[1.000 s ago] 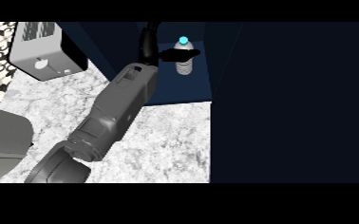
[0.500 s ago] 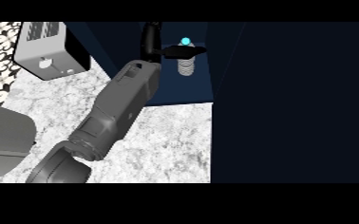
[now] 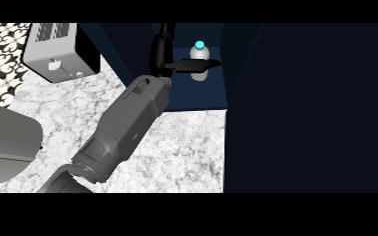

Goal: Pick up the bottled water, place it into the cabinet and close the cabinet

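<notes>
Bottled water (image 3: 199, 57): upright inside the cabinet (image 3: 188, 97), blue cap on top.
Right hand (image 3: 168, 62): reaching into the cabinet, fingers (image 3: 193, 66) across the front of the bottle's middle.
Cabinet: open, dark blue inside.
Tabletop (image 3: 177, 145): speckled grey, toaster (image 3: 55, 50) at far left.

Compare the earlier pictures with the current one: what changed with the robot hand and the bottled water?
The robot hand now crosses the bottled water lower on its body than before; the bottle has barely shifted inside the cabinet. The toaster sits slightly further right in view. The hand isn't gripping the bottle; the cabinet stays open.
</notes>
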